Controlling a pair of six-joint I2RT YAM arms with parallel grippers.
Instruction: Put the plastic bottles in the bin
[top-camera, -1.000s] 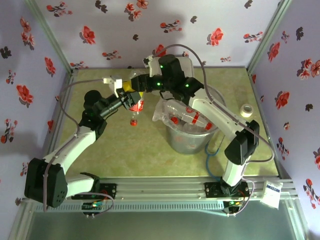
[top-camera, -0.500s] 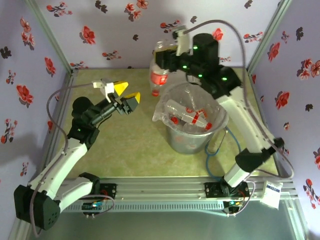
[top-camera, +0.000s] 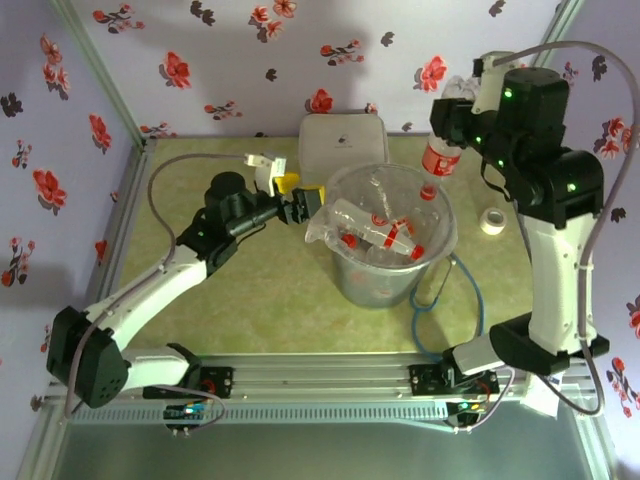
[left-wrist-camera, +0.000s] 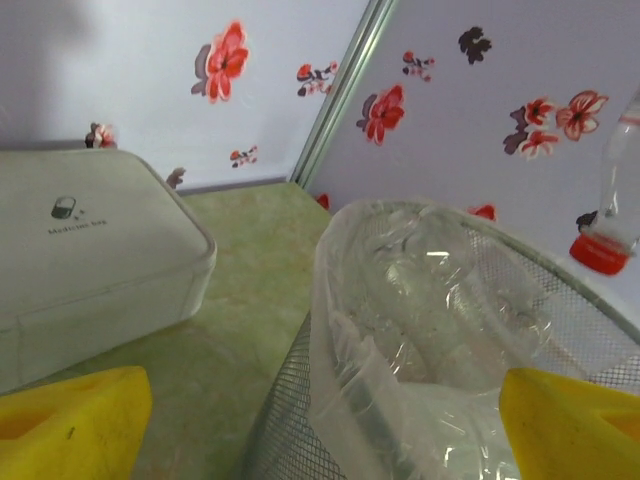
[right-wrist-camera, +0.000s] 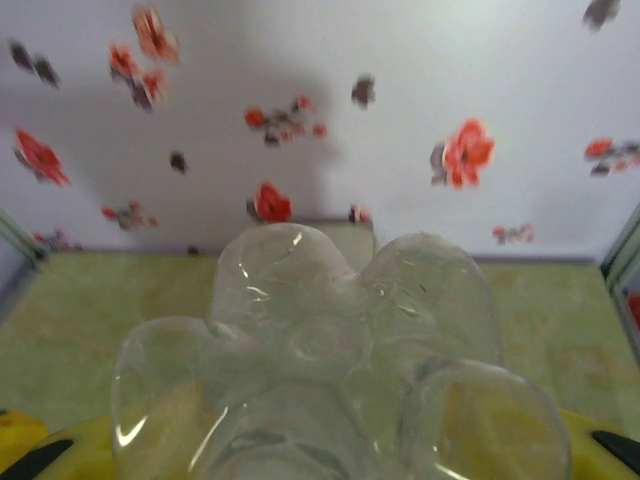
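Now, from above, the right pincer (top-camera: 452, 125) is clamped on a bottle (top-camera: 440, 158), held neck down with its red cap over the far right rim of the bin (top-camera: 365, 280). Half a second ago it held that bottle at the bin's far left, in front of the white box (top-camera: 345, 145). More bottles (top-camera: 372, 236) lie inside the bin. The left pincer (top-camera: 298, 198), spread wide and empty, is just beside the bin's left rim; earlier it stood well to the left. From the left wrist, the yellow fingers (left-wrist-camera: 70, 425) sit far apart with the lined bin (left-wrist-camera: 330, 300) ahead between them. The box (left-wrist-camera: 90, 240) is at left and the hanging bottle (left-wrist-camera: 618, 190) at the right edge. From the right wrist, the bottle's clear base (right-wrist-camera: 330, 370) sits between yellow fingers (right-wrist-camera: 585, 440), above the bench (right-wrist-camera: 80, 300).
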